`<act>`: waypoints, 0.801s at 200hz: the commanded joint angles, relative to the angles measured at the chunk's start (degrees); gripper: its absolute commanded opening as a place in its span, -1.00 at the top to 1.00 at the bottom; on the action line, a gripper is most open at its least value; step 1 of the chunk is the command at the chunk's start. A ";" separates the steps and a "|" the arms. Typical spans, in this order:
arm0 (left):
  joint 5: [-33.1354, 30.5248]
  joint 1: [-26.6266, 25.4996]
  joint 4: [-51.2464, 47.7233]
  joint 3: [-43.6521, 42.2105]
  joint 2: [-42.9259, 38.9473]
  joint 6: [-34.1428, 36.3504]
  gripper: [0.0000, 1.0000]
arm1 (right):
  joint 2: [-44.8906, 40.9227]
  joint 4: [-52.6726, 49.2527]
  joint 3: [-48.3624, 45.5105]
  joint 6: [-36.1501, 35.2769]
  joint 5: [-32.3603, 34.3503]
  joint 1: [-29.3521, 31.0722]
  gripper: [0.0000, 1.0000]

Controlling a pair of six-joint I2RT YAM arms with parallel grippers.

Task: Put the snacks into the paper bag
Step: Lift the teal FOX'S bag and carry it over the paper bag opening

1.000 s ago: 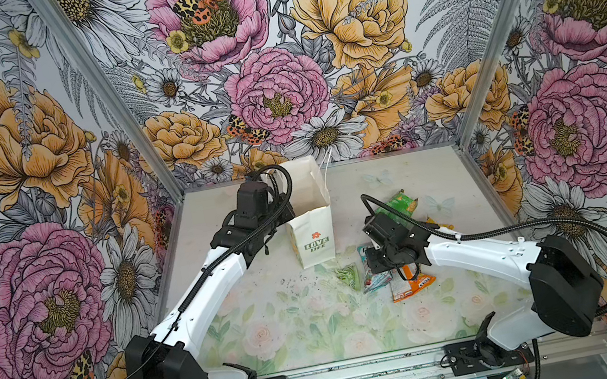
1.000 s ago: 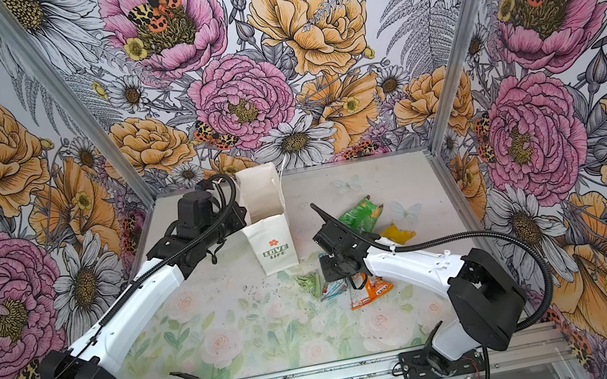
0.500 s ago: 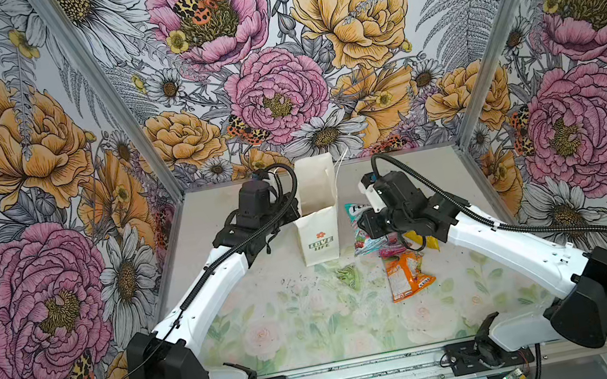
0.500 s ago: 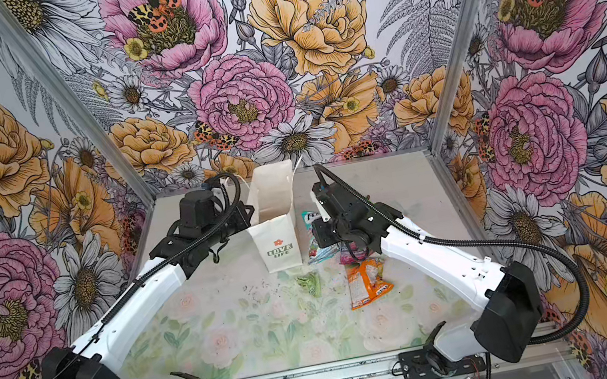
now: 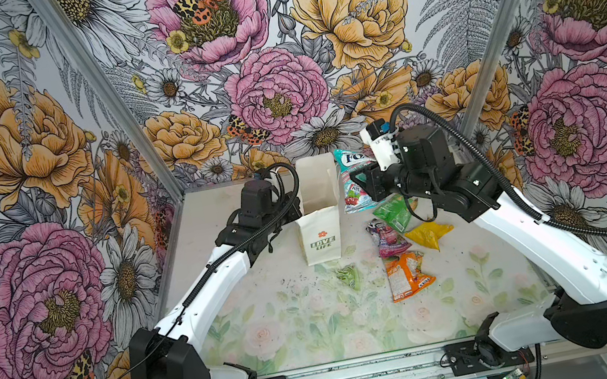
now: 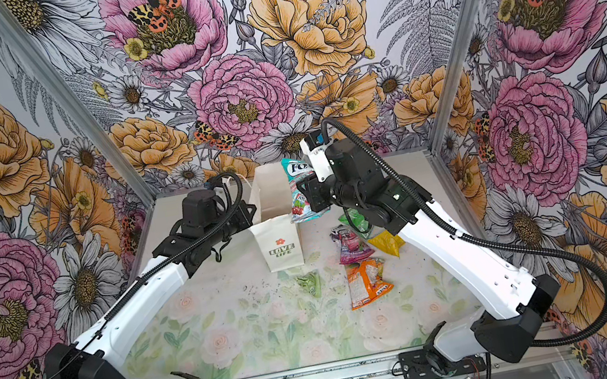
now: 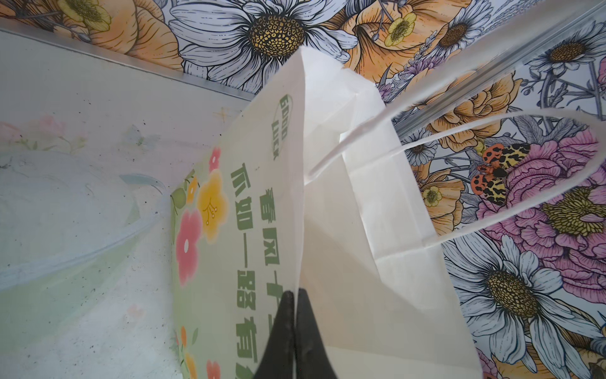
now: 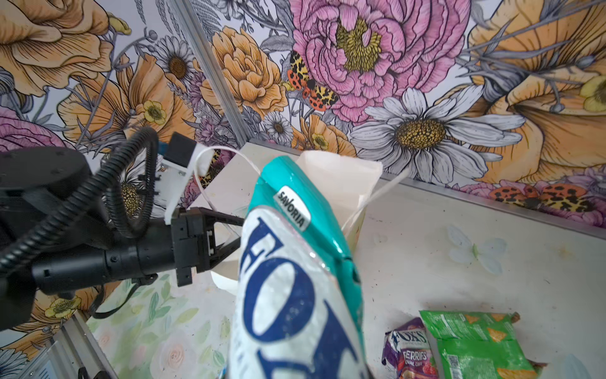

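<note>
We see the white paper bag (image 5: pixel 321 233) standing upright on the worktop (image 5: pixel 276 330) towards the back, mouth open, its narrow side with the red flower and "LOVE LIFE" facing the cameras in both top views. The left end effector (image 7: pixel 294 297) is pressed together on the bag's wall at the rim, black fingertips meeting on the edge of the printed wide face; the white cord handles (image 7: pixel 406 146) arch loosely above the mouth.

The right end effector (image 5: pixel 362 185) is pinching the teal FOX'S packet (image 5: pixel 347 161) and holds it upright in the air just beside the bag's mouth, on the side away from the left arm; the packet's top stands higher than the bag's rim; we cannot tell whether packet and paper touch. In the right wrist view the same packet (image 8: pixel 295 279) fills the foreground and hides the fingers that grip it.

The remaining snacks lie on the worktop under and in front of the right arm: a green packet (image 5: pixel 394 212); a purple-pink FOX'S packet (image 5: pixel 386 237) just beside it; a yellow packet (image 5: pixel 430 233); an orange-and-white packet (image 5: pixel 407 275) nearer the front; a small pale green packet (image 5: pixel 348 275) just in front of the bag.
</note>
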 commanded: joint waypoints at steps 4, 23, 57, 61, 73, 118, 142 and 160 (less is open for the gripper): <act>0.58 -0.73 3.04 -0.63 0.35 -1.31 1.00 | 2.81 1.74 6.32 -1.96 -1.17 -0.47 0.80; 0.37 -0.86 3.40 -0.81 0.16 -1.73 1.00 | 5.74 2.42 9.88 -1.69 -2.16 -0.47 0.84; 0.11 -0.95 3.93 -1.17 0.08 -2.21 1.00 | 9.89 6.86 12.18 -0.58 -3.98 -0.39 0.87; 0.04 -0.98 3.94 -1.21 0.01 -2.21 1.00 | 10.35 7.39 12.35 -0.47 -4.10 -0.39 0.87; 0.07 -1.05 4.02 -1.13 -0.07 -2.21 1.00 | 11.59 9.12 12.58 0.01 -4.48 -0.39 0.88; -0.45 -1.24 4.37 -1.41 -0.60 -2.56 1.00 | 15.22 14.56 12.74 1.15 -4.24 -0.38 0.88; -0.63 -1.32 4.76 -1.66 -0.80 -2.83 1.00 | 16.86 16.25 12.73 1.47 -3.62 -0.39 0.89; -0.74 -1.42 4.81 -1.79 -0.88 -2.92 1.00 | 18.01 17.32 12.80 1.79 -3.56 -0.39 0.89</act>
